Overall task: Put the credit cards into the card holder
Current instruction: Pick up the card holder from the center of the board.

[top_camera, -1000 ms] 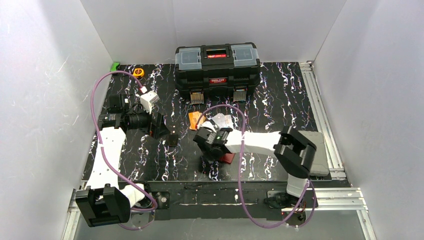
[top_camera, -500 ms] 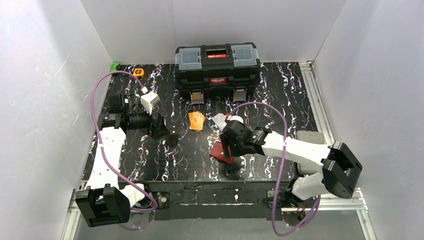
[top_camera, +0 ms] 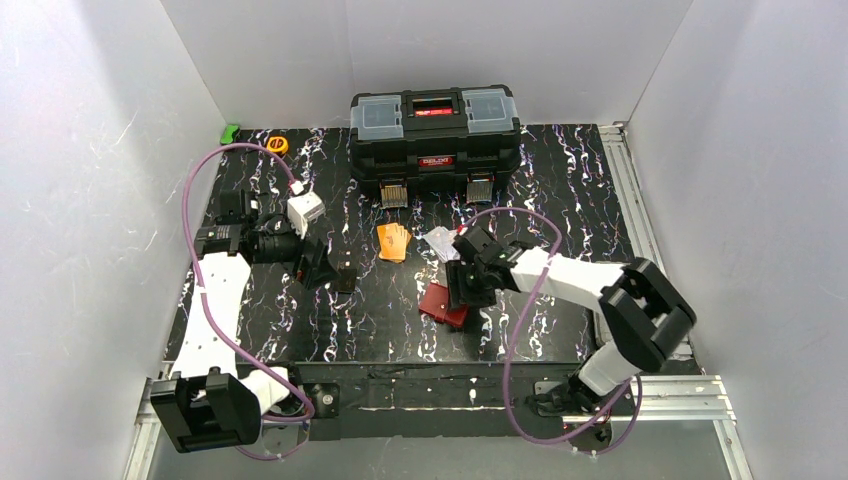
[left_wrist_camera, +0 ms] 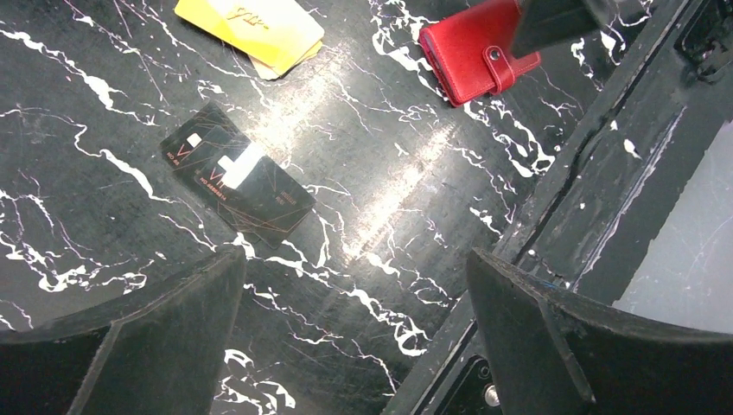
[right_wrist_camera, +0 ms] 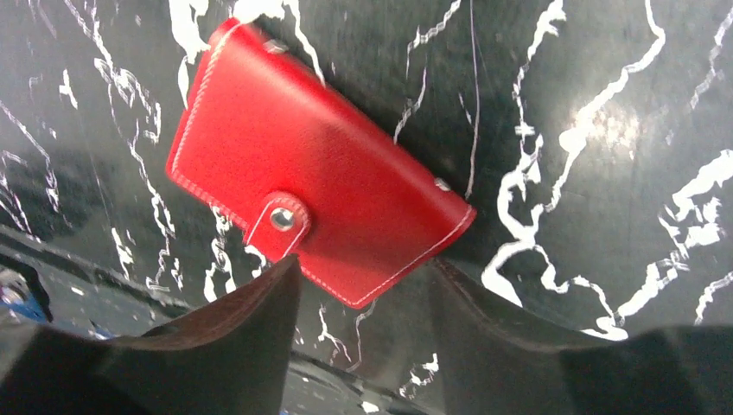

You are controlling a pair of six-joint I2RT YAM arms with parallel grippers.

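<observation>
The red card holder point(top_camera: 441, 303) lies closed on the black marbled table, near the front. In the right wrist view its snap tab and pale stud face up point(right_wrist_camera: 320, 207). My right gripper point(top_camera: 468, 287) is open just above its right end, and the holder's near corner lies between the fingertips point(right_wrist_camera: 363, 275). Orange credit cards point(top_camera: 393, 241) and whitish ones point(top_camera: 440, 241) lie fanned behind the holder. My left gripper point(top_camera: 325, 268) is open and empty point(left_wrist_camera: 354, 333) beside a black card point(left_wrist_camera: 238, 186). The left wrist view also shows the orange cards point(left_wrist_camera: 251, 26) and the holder point(left_wrist_camera: 471, 52).
A big black toolbox point(top_camera: 435, 130) stands at the back centre. A yellow tape measure point(top_camera: 277, 145) and a small green object point(top_camera: 231, 131) sit at the back left. The table's front edge rail point(left_wrist_camera: 596, 173) runs close to the left gripper.
My right arm has swung from over the holder's left side to its right, uncovering the holder, and the gripper now sits at its right end. The left gripper has shifted slightly towards the front.
</observation>
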